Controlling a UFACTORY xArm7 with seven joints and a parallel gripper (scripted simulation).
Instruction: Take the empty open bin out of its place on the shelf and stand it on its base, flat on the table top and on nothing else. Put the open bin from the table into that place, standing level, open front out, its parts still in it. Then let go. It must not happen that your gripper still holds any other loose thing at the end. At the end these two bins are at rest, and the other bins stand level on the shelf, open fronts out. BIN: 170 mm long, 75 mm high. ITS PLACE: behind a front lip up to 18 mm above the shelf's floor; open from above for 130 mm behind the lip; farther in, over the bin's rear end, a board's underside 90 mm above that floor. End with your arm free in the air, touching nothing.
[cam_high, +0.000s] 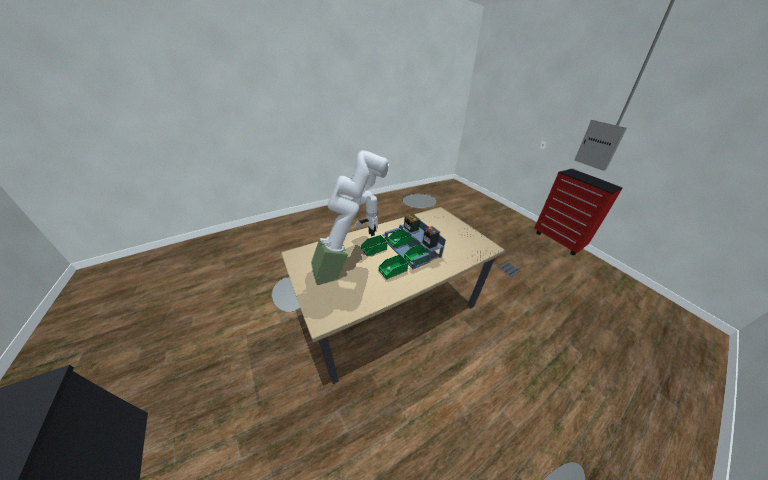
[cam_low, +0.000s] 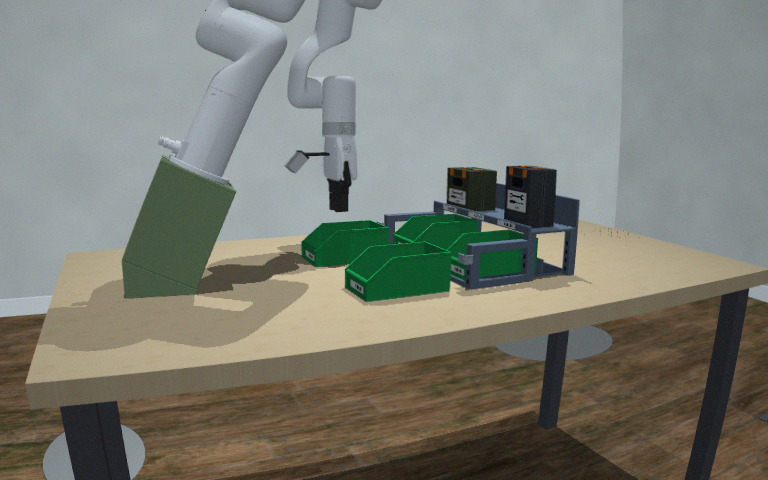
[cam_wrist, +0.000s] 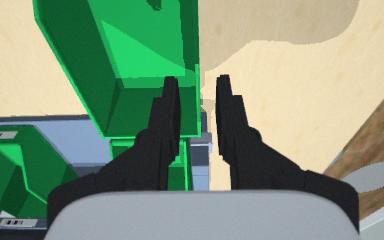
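My gripper (cam_low: 338, 203) hangs fingers down a little above the rear end of a green open bin (cam_low: 345, 242) that stands on the table left of the shelf. In the wrist view the fingers stand slightly apart with nothing between them, over the right wall of this bin (cam_wrist: 130, 65), whose inside looks empty. A second green bin (cam_low: 399, 270) stands on the table in front of the shelf; its contents are hidden. The grey-blue shelf (cam_low: 509, 243) holds two more green bins (cam_low: 436, 229) (cam_low: 498, 251), open fronts out.
Two dark boxes (cam_low: 471, 187) (cam_low: 530, 194) stand on the shelf's upper board. The arm's green base block (cam_low: 175, 226) is at the table's left. A red tool cabinet (cam_high: 577, 209) stands by the right-hand wall.
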